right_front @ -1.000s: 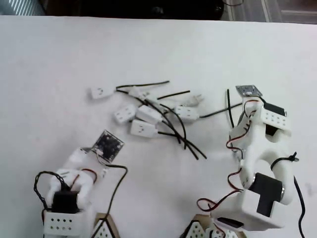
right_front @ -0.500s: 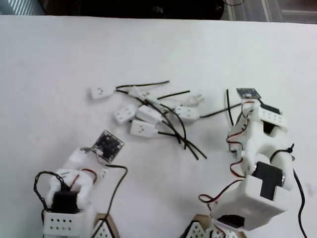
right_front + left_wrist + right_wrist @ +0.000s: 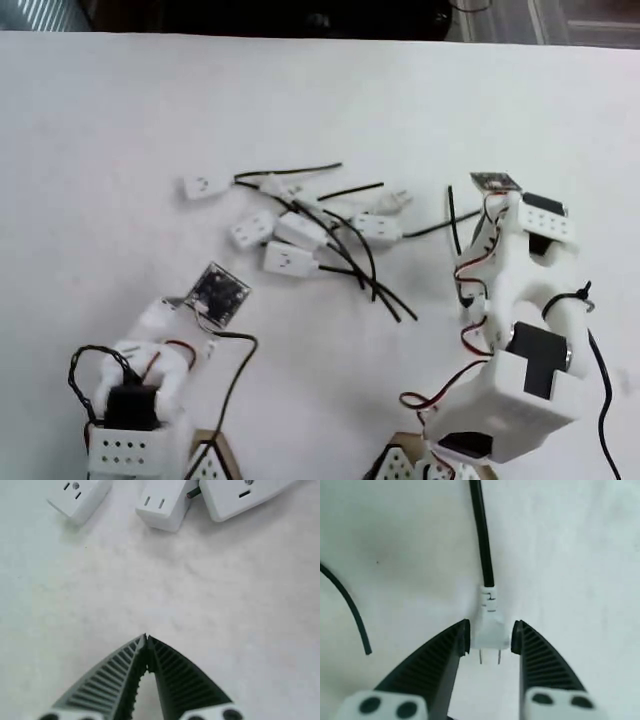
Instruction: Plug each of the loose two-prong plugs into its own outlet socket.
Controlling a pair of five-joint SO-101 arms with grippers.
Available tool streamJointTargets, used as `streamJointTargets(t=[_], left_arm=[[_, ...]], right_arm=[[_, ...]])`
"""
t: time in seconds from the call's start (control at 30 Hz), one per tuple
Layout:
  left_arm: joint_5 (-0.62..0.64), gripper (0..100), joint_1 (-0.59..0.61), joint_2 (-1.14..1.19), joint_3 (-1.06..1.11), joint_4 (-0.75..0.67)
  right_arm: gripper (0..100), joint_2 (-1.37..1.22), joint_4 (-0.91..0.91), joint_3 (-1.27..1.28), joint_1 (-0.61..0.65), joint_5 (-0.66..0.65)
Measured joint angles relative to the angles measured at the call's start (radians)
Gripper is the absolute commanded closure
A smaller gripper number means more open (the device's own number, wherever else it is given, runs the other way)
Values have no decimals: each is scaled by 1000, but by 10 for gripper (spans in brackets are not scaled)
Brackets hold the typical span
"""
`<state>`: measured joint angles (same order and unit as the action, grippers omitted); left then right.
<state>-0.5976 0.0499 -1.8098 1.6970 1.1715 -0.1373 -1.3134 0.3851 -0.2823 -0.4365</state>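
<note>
Two jaws of the right gripper [image 3: 490, 631] stand spread, one just beside each flank of a white two-prong plug [image 3: 490, 622] lying flat right of the middle of the table [image 3: 100, 110], its black cord [image 3: 482, 535] trailing away; not yet gripped, by my reading; the left gripper [image 3: 146, 640] has its jaws pressed together on nothing, between the near left corner and the heap; at the middle lie, as I count, five white outlet sockets [image 3: 290, 261] tangled with cords, and two further loose plugs [image 3: 400, 200]; no plug looks seated, so all the plugging remains.
</note>
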Motion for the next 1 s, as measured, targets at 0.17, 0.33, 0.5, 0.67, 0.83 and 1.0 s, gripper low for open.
streamJointTargets(t=[0.17, 0.33, 0.5, 0.67, 0.83, 1.0], left_arm=[[0, 976, 0, 0, 0, 0], [0, 976, 0, 0, 0, 0], [0, 976, 0, 0, 0, 0], [0, 976, 0, 0, 0, 0], [0, 976, 0, 0, 0, 0], [0, 976, 0, 0, 0, 0]], right_arm=[[850, 87, -95, -25, 9, 0], [850, 239, -129, 68, 77, 0], [850, 282, -44, 201, 133, 0], [850, 282, -11, 226, 133, 0], [850, 282, 21, 227, 98, 0], [850, 282, 41, 242, 61, -44]])
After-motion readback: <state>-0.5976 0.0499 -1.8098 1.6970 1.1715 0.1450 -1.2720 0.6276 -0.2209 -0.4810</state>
